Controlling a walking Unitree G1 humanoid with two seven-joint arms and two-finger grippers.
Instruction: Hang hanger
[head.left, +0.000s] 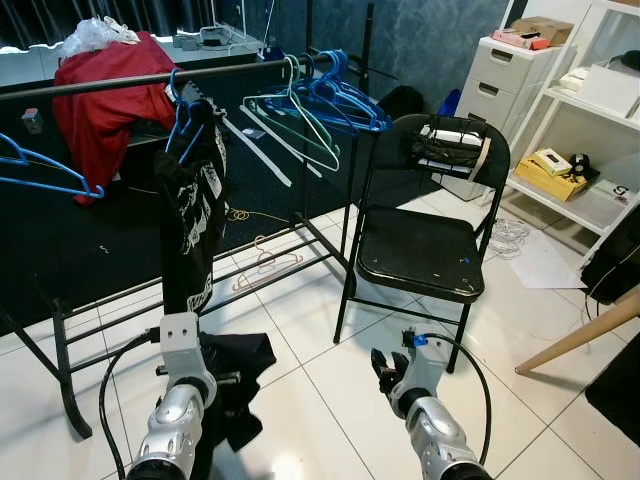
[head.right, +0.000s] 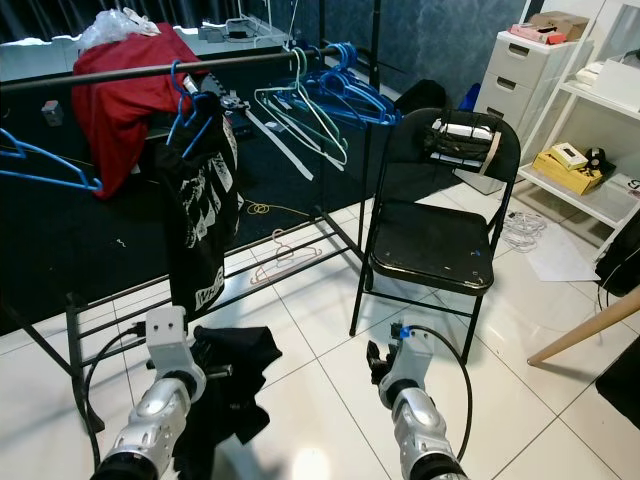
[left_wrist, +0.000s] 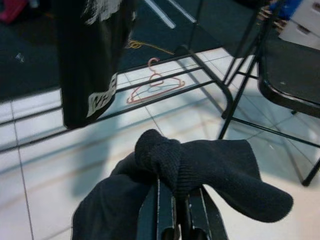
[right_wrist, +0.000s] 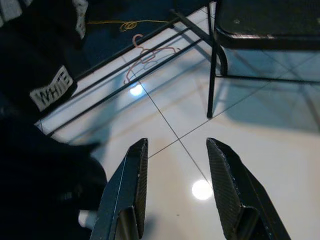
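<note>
Hanging is looking mostly pending: left end effector (left_wrist: 177, 220) is gripping a dark knit garment (left_wrist: 200, 170), right end effector (right_wrist: 175, 190) is gaping wide and empty, and the clothes rail (head.left: 120, 82) is standing ahead.

Your two arms are silver, ribbed cylinders ending in pale grey blocky wrist housings. A black cable loops out beside each forearm and runs back to the wrist; the one by the right gripper (head.left: 385, 368) carries a small blue fitting at its top. Your left gripper (left_wrist: 177, 220) has long, flat black fingers. Your right gripper's fingers (right_wrist: 131, 187) are matte black, tapering blades with bevelled edges.
</note>
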